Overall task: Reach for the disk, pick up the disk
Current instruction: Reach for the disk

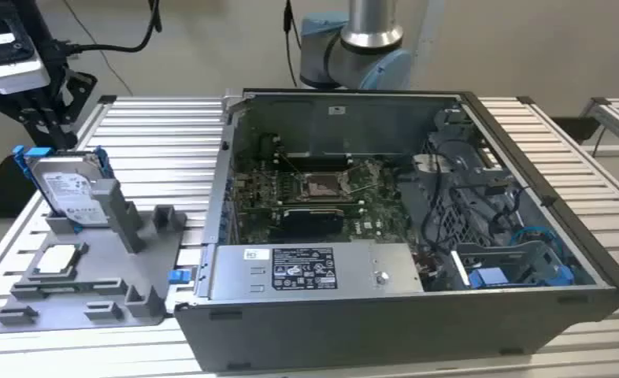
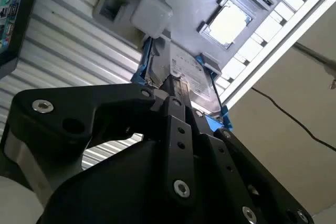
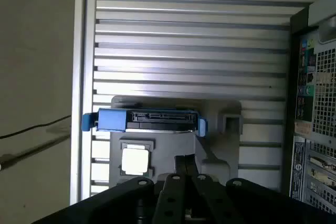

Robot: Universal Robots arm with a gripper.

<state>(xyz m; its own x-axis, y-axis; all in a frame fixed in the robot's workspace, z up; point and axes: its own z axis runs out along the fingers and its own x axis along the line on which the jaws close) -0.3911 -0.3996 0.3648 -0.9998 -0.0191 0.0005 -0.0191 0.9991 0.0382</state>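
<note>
The disk is a silver hard drive with a white label and blue rails. It stands upright in a grey holder at the exterior view's left. My gripper hangs just above its top edge, apart from it, fingers together and holding nothing. In the first wrist view the disk is seen edge-on beyond the gripper. In the second wrist view the black fingers sit close over the disk.
An open computer case stands on the slatted metal table, right of the holder. A small square silver chip lies in the holder in front of the disk. The arm's base is behind the case.
</note>
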